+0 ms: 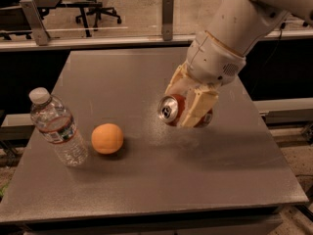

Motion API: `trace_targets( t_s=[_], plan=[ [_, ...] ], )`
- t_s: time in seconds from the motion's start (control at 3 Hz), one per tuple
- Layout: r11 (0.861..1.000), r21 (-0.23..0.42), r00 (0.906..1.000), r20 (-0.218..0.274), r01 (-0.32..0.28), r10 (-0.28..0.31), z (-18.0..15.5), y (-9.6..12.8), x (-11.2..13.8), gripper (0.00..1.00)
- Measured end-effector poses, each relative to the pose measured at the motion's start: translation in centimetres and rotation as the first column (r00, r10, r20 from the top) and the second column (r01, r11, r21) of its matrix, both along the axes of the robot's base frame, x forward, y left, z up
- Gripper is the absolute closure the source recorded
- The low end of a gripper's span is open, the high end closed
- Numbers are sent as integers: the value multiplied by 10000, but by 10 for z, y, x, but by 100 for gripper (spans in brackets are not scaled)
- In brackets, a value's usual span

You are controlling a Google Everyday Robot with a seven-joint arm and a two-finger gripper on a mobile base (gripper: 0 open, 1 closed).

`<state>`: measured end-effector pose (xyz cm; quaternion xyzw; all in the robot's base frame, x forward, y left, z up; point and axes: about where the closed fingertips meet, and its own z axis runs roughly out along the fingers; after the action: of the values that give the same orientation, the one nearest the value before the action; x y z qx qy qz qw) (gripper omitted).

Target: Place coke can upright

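The coke can (172, 108) is red with a silver top and pull-tab. It lies on its side in the air, its top facing left toward the camera. My gripper (188, 104) is shut on the coke can, with cream fingers (197, 107) clamped across its body. It holds the can a little above the grey table (146, 180), right of centre. A faint shadow lies on the table below the can.
A round orange (107, 138) sits on the table left of the can. A clear plastic water bottle (54, 126) stands tilted at the left edge. A railing and office chairs lie beyond the table's far edge.
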<state>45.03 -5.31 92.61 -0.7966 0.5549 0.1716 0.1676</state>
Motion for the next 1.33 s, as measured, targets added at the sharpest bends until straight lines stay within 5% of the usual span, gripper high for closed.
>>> trace_targets(
  t_s=[0.33,0.67,1.0,1.33],
  plan=[
    [9657,1595,9769,-942,2049,-1917,12,-8,20,100],
    [9016,2881,9447,-1569,3228,-2881,18,-16,29,100],
    [7851,4523,9055,-2427,4232,-3482,19,-26,40,100],
    [7155,5407,8968,-2784,4423,-3439,19,-31,43,100]
  ],
)
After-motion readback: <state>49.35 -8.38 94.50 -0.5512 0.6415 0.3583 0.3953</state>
